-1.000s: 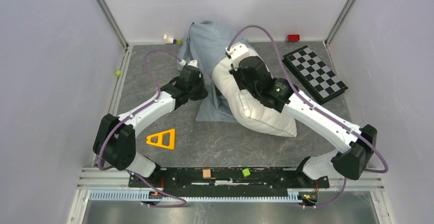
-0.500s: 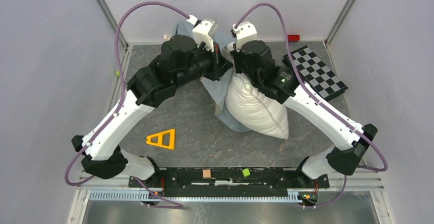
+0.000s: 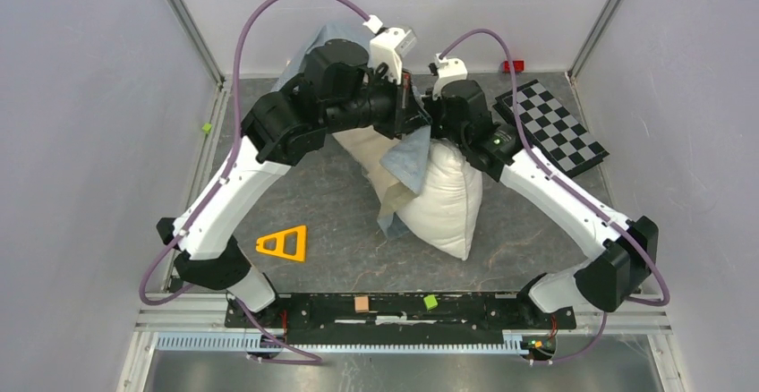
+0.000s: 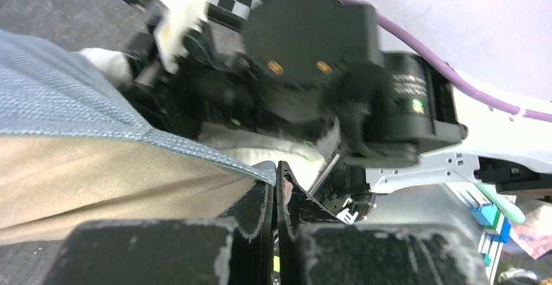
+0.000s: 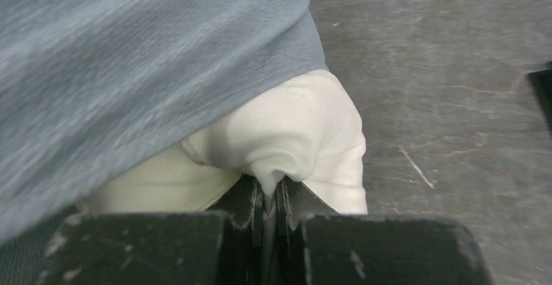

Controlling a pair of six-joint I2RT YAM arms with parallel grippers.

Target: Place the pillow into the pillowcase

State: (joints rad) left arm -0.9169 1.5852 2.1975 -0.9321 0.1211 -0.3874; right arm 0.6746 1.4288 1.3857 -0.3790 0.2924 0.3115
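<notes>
Toward the far edge of the desk: clamped shut in the left pincer, the hem of the pillowcase, drooping below. Just right: pinched tight in the right pincer, a corner of the pillow, hanging beneath. No higher but more upright than a moment ago.

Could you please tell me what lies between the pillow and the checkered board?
In the top view, the right arm crosses between pillow and checkered board.
</notes>
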